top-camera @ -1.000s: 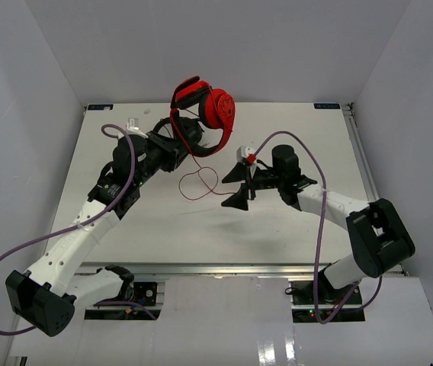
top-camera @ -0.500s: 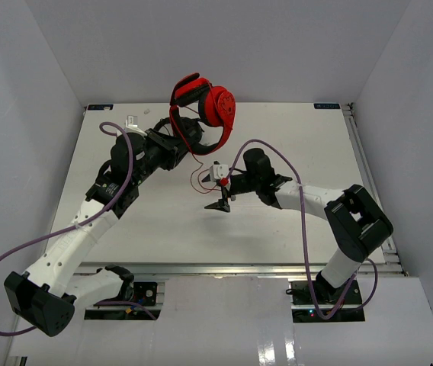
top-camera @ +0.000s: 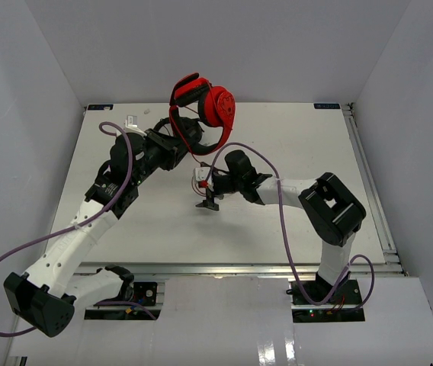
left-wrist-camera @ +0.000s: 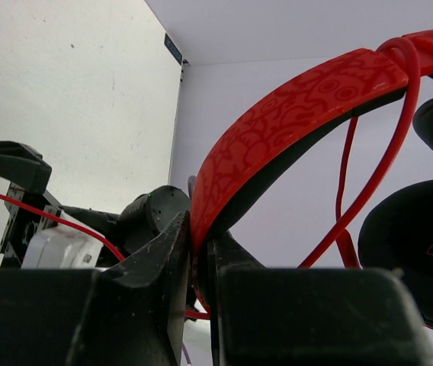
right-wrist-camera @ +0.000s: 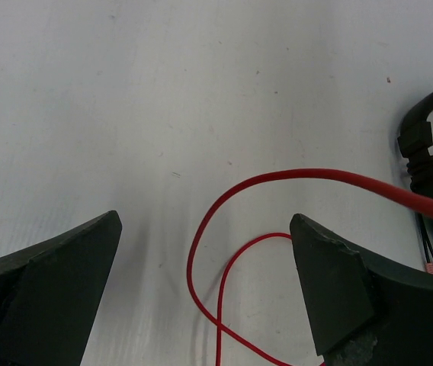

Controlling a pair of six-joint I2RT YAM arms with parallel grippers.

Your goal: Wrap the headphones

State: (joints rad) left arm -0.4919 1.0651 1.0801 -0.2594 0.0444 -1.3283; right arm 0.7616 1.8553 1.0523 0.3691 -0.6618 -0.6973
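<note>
The red headphones (top-camera: 210,107) hang in the air over the back of the table, with the black-padded earcups to the right. My left gripper (top-camera: 188,145) is shut on the red headband (left-wrist-camera: 293,107), and one earcup (left-wrist-camera: 422,244) and the thin red cable (left-wrist-camera: 376,171) dangle beside it. My right gripper (top-camera: 206,191) is open and low over the table, just below the headphones. In the right wrist view the cable (right-wrist-camera: 201,221) hangs in a loop above the table between my open right gripper (right-wrist-camera: 205,229) fingers without touching them.
The white table (top-camera: 293,145) has a raised rail along its right edge (top-camera: 365,168). A black part with thin wires (right-wrist-camera: 430,160) lies at the right edge of the right wrist view. Purple arm cables arc over both arms.
My right arm has swung left across the table, bringing its open gripper to the cable loop under the headphones. My left arm and the headphones have stayed still.
</note>
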